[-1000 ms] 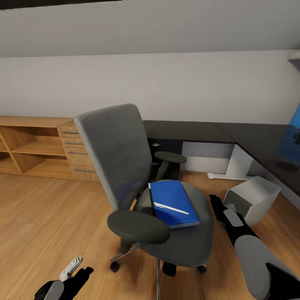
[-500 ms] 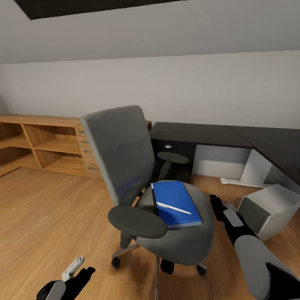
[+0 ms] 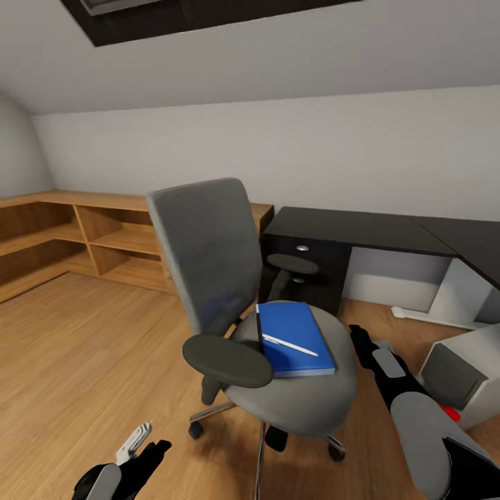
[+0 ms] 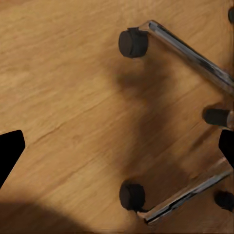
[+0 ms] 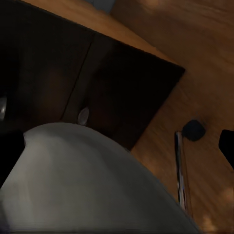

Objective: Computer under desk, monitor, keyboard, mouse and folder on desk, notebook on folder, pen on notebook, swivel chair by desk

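Swivel chair [image 3: 243, 305] sits centre frame in the head view: grey upholstered back and seat, two black oval armrests, chrome star base with black casters on the wood floor [image 3: 83, 354]. One blue folder [image 3: 293, 338] lies flat on the seat, glossy, rectangular, with one slim white pen [image 3: 289, 345] lying diagonally across it (a dark thin edge along the folder's left side, can't tell what it is). Desk [image 3: 361, 232] is at right of frame behind the chair: matte black top, dark drawer unit, white leg. One computer [image 3: 462, 371] stands on the floor at lower right under the desk's near side, white-grey case, dark front, red dot low down. Oak shelving [image 3: 62, 236] runs along the left wall. Left gripper [image 3: 142, 448] is at lower left, right gripper [image 3: 364, 340] just beside the seat's right edge; both have fingers apart, holding nothing. Left wrist view shows two chrome legs and several casters [image 4: 132, 43].
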You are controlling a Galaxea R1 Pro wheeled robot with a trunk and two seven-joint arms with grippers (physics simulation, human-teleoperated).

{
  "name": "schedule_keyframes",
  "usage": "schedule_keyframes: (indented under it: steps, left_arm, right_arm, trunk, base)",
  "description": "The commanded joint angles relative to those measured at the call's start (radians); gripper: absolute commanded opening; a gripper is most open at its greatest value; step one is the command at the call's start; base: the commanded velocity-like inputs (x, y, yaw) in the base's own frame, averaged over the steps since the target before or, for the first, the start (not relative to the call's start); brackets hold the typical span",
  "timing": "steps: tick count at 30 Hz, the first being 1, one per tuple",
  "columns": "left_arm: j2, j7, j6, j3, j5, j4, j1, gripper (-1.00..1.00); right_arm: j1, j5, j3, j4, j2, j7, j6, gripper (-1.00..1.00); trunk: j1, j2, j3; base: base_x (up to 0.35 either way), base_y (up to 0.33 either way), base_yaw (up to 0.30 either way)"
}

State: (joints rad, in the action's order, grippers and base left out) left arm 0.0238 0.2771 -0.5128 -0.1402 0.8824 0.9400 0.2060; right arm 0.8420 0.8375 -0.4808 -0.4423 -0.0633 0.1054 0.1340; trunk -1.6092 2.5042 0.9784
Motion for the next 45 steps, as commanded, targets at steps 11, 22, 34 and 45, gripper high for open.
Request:
schedule_keyframes:
  steps: [11, 22, 34, 45]
  left_arm:
    - [-0.055, -0.104, -0.005, 0.069, 0.009, -0.013, 0.042, 1.0]
    - [-0.072, -0.128, -0.02, 0.075, 0.012, -0.014, 0.054, 1.0]
    - [-0.053, -0.138, -0.025, 0.078, 0.022, 0.0, 0.038, 1.0]
    - [-0.053, -0.138, -0.025, 0.078, 0.022, 0.0, 0.038, 1.0]
  right_arm:
    - [0.0, 0.009, -0.002, -0.003, 0.002, 0.005, 0.004, 1.0]
    - [0.0, 0.009, -0.002, -0.003, 0.003, 0.005, 0.002, 1.0]
    - [-0.001, 0.029, -0.02, 0.004, 0.011, 0.005, 0.005, 1.0]
    - [-0.001, 0.029, -0.02, 0.004, 0.011, 0.005, 0.005, 1.0]
  trunk:
    - [0.0, 0.0, -0.008]
    - [0.0, 0.0, -0.018]
    - [0.0, 0.0, -0.02]
    - [0.0, 0.0, -0.02]
  base:
    - [0.0, 0.0, 0.21]
    - [0.0, 0.0, 0.21]
    - [0.0, 0.0, 0.05]
    - [0.0, 0.0, 0.0]
